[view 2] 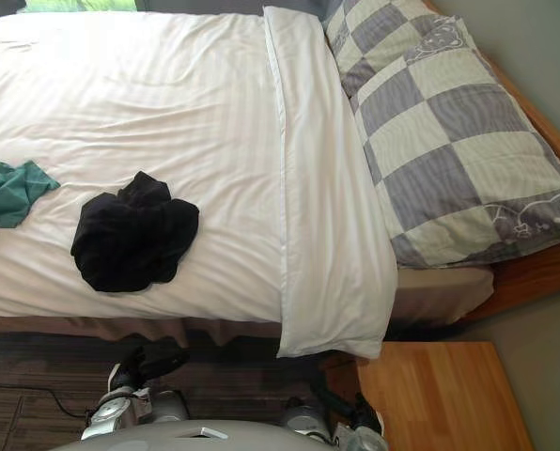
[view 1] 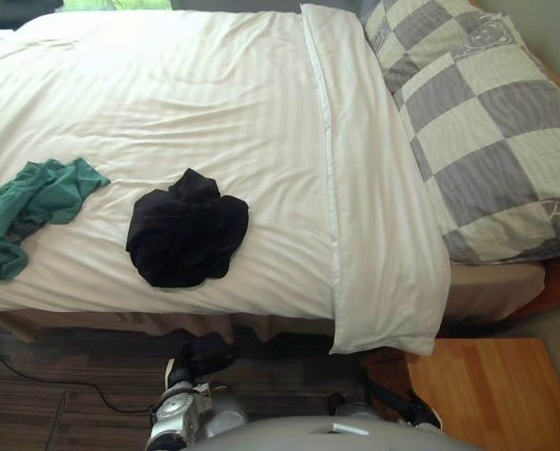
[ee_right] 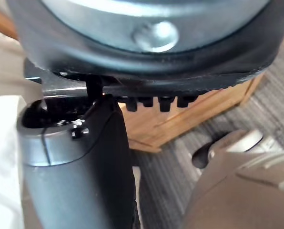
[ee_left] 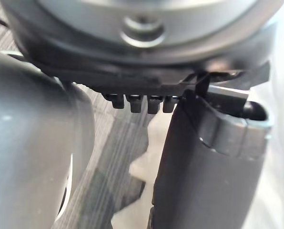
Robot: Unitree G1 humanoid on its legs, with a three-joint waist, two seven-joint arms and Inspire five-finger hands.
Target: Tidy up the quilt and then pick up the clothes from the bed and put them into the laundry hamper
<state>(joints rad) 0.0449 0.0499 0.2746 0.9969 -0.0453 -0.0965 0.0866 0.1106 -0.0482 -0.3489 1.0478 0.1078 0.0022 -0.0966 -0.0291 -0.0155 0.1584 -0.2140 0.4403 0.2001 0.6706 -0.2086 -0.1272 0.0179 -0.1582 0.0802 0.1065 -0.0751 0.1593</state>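
Left eye view, quilt: smooth over bed, ahead of both hands; tidying looks done.
Black clothes: bunched on quilt ahead of left hand; likely first pick.
Green clothes: further to its left.
Hands: left, right hand hang low, look empty; both open.

Quilt covers most of the bed, with the pillow beside it at 2 o'clock. A heap of clothes sits on the quilt at about 9 o'clock, and the second garment is at 9 by the edge. Nightstand stands on the floor at 5 o'clock.
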